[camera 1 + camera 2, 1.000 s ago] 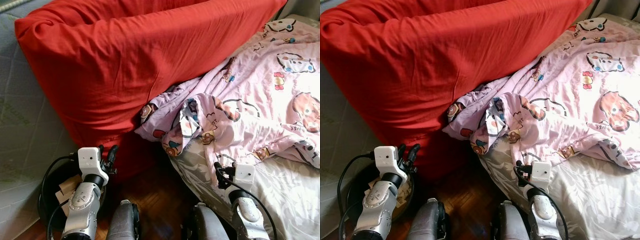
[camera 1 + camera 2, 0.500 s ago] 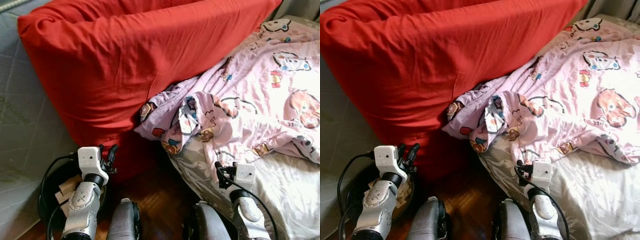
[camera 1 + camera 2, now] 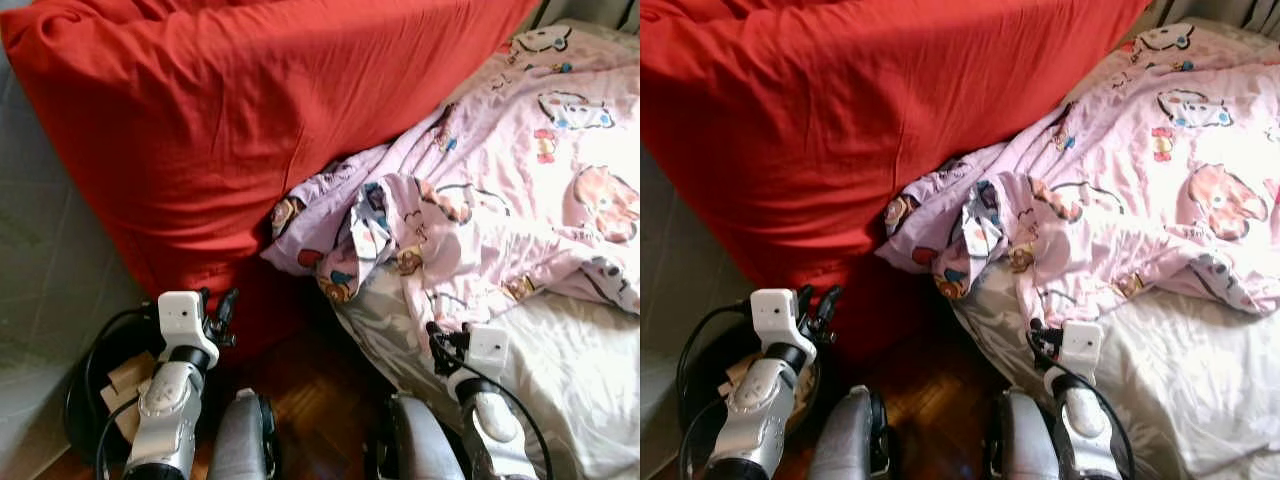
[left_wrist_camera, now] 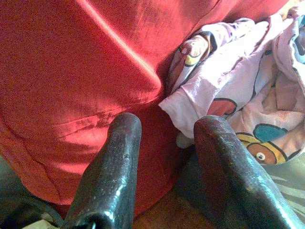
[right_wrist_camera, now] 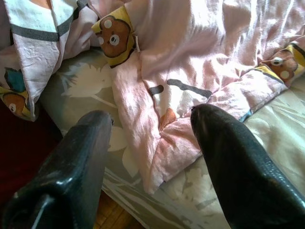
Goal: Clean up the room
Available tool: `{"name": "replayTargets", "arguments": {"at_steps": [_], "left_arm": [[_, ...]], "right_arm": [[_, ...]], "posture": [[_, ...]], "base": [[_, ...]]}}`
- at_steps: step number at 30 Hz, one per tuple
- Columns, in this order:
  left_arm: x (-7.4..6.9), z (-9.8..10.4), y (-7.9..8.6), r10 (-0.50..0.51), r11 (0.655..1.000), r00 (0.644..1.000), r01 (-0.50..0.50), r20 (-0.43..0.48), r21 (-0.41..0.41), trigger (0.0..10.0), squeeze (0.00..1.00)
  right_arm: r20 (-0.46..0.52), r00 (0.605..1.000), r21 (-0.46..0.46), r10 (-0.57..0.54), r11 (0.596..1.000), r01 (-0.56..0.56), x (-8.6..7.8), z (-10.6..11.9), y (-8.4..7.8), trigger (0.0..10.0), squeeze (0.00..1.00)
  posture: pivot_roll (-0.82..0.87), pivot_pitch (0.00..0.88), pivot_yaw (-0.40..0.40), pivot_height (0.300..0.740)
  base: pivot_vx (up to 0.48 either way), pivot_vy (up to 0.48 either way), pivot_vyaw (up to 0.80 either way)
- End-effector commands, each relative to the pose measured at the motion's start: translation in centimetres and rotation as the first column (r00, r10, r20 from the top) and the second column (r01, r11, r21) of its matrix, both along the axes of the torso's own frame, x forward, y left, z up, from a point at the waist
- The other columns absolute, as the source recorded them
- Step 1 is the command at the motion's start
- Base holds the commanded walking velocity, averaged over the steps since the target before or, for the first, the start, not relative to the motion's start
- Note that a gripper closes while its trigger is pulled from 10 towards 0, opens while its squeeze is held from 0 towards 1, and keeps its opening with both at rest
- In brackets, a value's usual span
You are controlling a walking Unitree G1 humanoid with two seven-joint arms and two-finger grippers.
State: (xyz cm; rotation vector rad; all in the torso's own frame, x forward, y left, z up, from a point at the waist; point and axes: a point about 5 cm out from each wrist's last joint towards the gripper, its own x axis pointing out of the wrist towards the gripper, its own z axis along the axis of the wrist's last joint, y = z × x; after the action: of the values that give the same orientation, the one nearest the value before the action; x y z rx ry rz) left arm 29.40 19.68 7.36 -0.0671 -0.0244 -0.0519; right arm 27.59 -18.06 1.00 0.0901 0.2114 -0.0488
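A big red duvet (image 3: 250,120) is slumping ahead of the left gripper (image 4: 164,157), whose fingers are standing spread and empty. The rumpled pink cartoon blanket (image 3: 480,200) is spilling off the bed's grey sheet (image 3: 580,370) just beyond the right gripper (image 5: 152,143), also spread, probably lining up to grab it.

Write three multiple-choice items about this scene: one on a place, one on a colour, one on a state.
1. Where does the quilt lie?
A. on the bed
B. in a basket
C. on a chair

2. What colour is the big cushion?
A. blue
B. red
C. green

3. How is the right gripper?
A. shut on the quilt
B. shut, empty
C. open

Key: 1 A, the pink quilt is spread over the bed's grey sheet. 2 B, the cushion is plain red. 3 C, the right wrist view shows a wide gap between its fingers above the quilt edge.
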Motion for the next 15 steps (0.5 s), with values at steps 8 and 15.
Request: {"name": "replayTargets", "arguments": {"at_steps": [8,15], "left_arm": [[-0.04,-0.12,0.4,0.011,1.0,1.0,-0.012,-0.014,-0.007,10.0,0.0],[0.03,-0.15,0.16,0.005,1.0,1.0,-0.005,-0.016,-0.016,10.0,0.0]], "right_arm": [[-0.018,1.0,0.008,0.015,1.0,-0.014,-0.32,-0.42,0.11,10.0,0.0],[-0.023,0.999,0.009,0.029,1.0,-0.029,-0.25,-0.45,0.2,10.0,0.0]], "posture": [[0.0,0.235,0.024,0.602],[-0.01,0.247,0.026,0.602]], "base": [[0.0,0.0,0.0],[0.0,0.0,0.0]]}}
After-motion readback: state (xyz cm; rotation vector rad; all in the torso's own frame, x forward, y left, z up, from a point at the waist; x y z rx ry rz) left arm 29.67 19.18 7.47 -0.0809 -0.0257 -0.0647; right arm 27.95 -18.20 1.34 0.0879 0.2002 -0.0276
